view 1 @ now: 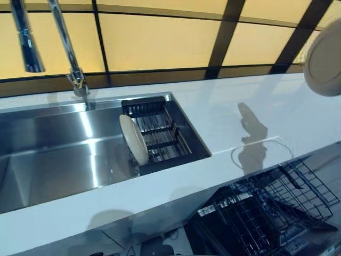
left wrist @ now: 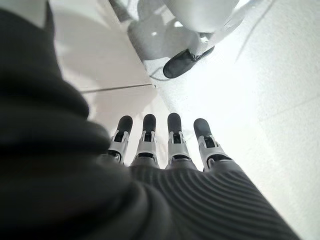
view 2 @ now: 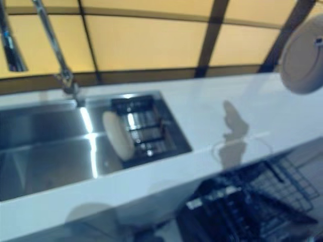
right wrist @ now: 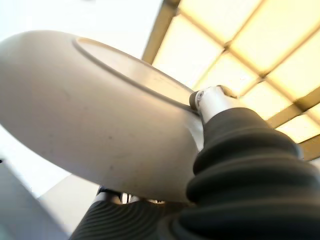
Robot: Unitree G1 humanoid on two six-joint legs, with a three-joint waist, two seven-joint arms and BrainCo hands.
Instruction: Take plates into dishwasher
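I see my right hand [right wrist: 210, 107] pinching a cream plate [right wrist: 95, 110] aloft above the counter [view 1: 224, 122]; my left hand [left wrist: 165, 150] hangs with fingers relaxed; another plate [view 1: 133, 140] stands in the sink rack [view 1: 160, 133]. No writing is readable.

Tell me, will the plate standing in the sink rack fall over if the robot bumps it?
Probably. The plate stands on edge, leaning in the rack, so a nudge could tip or roll it. It looks stiff and glazed, so likely slippery and breakable.

Cream plate [view 1: 133, 140] on edge in sink rack [view 1: 160, 133], 2nd plate [view 2: 303, 55] held up at right, dishwasher rack [view 1: 266, 210] pulled out below.
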